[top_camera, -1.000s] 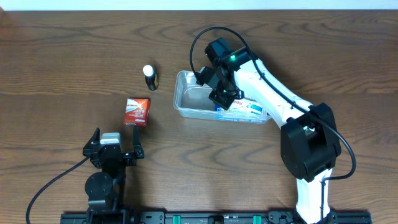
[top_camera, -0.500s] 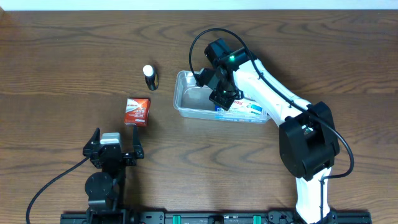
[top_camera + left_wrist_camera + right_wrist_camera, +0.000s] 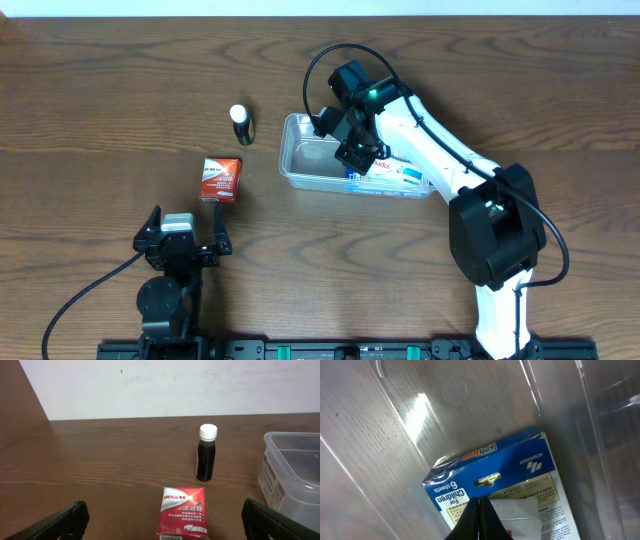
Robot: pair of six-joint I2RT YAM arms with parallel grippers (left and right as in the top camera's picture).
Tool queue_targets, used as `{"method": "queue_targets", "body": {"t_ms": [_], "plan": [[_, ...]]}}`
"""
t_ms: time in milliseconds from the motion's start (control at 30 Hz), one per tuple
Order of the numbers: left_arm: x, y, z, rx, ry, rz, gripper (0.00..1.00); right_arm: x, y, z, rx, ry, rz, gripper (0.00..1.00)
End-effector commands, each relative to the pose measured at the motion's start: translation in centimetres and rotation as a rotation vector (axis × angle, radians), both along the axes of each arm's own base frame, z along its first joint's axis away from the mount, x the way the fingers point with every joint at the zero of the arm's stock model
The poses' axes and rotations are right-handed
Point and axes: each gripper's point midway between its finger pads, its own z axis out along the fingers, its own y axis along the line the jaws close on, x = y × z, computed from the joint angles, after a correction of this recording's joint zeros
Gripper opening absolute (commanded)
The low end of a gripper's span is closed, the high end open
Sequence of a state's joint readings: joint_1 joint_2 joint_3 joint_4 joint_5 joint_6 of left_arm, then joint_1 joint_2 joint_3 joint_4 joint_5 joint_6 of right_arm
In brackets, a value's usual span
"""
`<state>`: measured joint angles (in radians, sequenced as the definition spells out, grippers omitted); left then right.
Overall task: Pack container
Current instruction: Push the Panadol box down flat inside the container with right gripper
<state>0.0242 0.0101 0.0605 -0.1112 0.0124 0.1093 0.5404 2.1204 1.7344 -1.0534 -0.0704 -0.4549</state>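
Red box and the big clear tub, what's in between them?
Nothing: only bare wooden table separates the red box from the container, as the overhead view shows.

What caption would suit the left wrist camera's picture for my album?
Red box and white-capped dark bottle on a wooden table, the clear container at right.

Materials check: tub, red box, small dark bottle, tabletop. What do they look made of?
The container: clear glossy plastic, most likely; wood grain shows through its walls.
The red box: printed cardboard, it seems; folded edges, slight sheen.
The bottle: dark glass or plastic, cannot tell which; shiny body, white cap.
The table: wood or wood-look laminate; brown grain, matte.
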Motion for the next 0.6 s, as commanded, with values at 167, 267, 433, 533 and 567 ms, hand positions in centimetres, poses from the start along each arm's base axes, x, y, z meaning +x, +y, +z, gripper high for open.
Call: {"method": "queue_targets", "body": {"t_ms": [167, 267, 433, 533, 567], "plan": [[0.0, -0.2, -1.7, 0.008, 0.039, -0.01, 0.98, -0.1, -0.3, -0.8, -0.029, 0.003, 0.015, 0.01], [0.0, -0.2, -1.7, 0.008, 0.039, -0.01, 0.98, -0.2, -0.4, -0.8, -0.032, 0.008, 0.014, 0.01], [0.0, -0.2, -1.7, 0.008, 0.038, -0.01, 0.98, -0.6, -0.7, -1.2, -0.042, 0.025, 0.014, 0.01], [0.0, -0.2, -1.7, 0.008, 0.039, -0.01, 0.98, -0.7, -0.8, -1.4, -0.044, 0.028, 0.012, 0.01], [0.0, -0.2, -1.7, 0.008, 0.038, -0.01, 0.98, -0.7, -0.8, -1.4, -0.044, 0.028, 0.012, 0.01]]}}
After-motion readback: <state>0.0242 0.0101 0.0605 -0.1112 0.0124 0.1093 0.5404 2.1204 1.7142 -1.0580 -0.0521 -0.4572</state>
